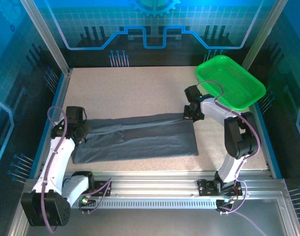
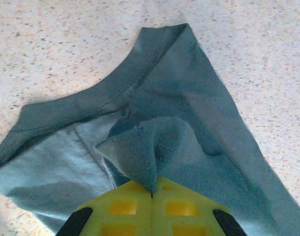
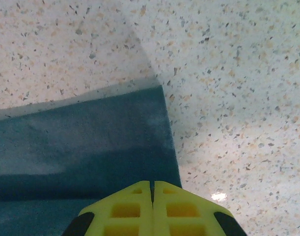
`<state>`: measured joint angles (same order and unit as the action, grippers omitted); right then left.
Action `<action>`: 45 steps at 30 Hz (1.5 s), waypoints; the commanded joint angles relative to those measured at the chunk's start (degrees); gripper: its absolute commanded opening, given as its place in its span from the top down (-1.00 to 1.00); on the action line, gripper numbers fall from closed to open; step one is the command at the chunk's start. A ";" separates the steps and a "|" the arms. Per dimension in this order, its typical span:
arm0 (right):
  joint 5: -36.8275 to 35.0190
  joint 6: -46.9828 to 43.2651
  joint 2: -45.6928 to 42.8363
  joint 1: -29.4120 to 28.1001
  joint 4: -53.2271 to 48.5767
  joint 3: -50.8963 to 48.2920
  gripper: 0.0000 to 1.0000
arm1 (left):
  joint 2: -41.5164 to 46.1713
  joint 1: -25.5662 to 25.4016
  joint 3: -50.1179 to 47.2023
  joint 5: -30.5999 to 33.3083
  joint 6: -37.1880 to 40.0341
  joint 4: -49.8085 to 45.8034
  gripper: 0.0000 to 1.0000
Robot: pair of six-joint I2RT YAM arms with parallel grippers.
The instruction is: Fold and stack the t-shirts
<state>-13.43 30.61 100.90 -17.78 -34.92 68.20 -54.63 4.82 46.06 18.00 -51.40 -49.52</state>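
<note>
Two pincers are closed, one at each end of a single dark slate-grey t-shirt (image 2: 189,123). The left pincer (image 2: 152,192) has its yellow fingertips pressed together on a small peak of cloth pulled up right at its tips. Just ahead of it, the neckline band (image 2: 86,105) curves away to its left. The right pincer (image 3: 152,189) is also shut tight. The pinch itself is hidden under its tips, but the cloth runs in beneath them and casts a pale shadow on the bench (image 3: 238,98). It is therefore judged to be holding the hem end.

From above, the shirt lies between the two pincers as a long band folded along its length. Holding both ends at once probably keeps the upper layer stretched flat, so the fold stays straight and does not bunch up.

On the right pincer's side, the shirt's square corner (image 3: 162,91) sits just ahead of the tips, with a clean edge running back under them. Bare speckled bench lies open ahead and to the right of it. The left pincer likewise has bare bench ahead of it, beyond the collar end. Farther off, beyond and outward of the right pincer, the green tray (image 1: 231,81) sits empty in the far corner, apart from the shirt. The room between the two pincers seems enough to bring one end over to the other.
</note>
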 commanded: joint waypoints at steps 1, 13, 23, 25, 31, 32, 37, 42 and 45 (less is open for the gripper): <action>-0.39 1.29 -2.45 -1.79 -0.79 -1.04 1.00 | 1.66 0.63 -1.81 3.63 -1.82 -3.83 1.00; -4.86 2.94 -5.03 -4.48 -3.60 -4.59 1.00 | 4.85 0.57 -5.20 4.22 -2.08 -7.50 1.00; -6.90 6.07 -7.50 -4.81 -5.63 -8.21 0.96 | 4.79 0.28 -10.18 -0.19 -4.55 -7.11 1.00; -6.61 6.35 -6.98 -4.83 -5.43 -8.61 0.90 | 4.58 0.28 -10.23 -0.26 -4.47 -6.93 1.00; -6.93 7.67 -6.40 -4.80 -6.28 -8.26 0.72 | 4.97 0.28 -10.44 0.26 -5.54 -8.30 1.00; -7.00 7.92 -6.65 -4.64 -6.31 -8.31 0.66 | 5.02 0.28 -10.63 -0.43 -5.59 -7.92 1.00; -5.88 9.55 -8.55 -4.52 -7.51 -7.32 0.26 | 4.69 0.24 -9.63 -3.16 -6.18 -7.52 0.46; -3.07 11.51 -10.81 -4.37 -7.74 -5.96 0.12 | 2.79 0.19 -3.67 -3.42 -4.93 -6.11 0.22; -1.32 12.01 -10.20 -4.37 -7.43 -4.58 0.15 | -0.70 0.19 1.22 -3.06 -4.04 -4.08 0.18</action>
<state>-17.28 40.58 91.44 -22.09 -41.52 61.25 -52.93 4.82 41.95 15.51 -56.80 -55.51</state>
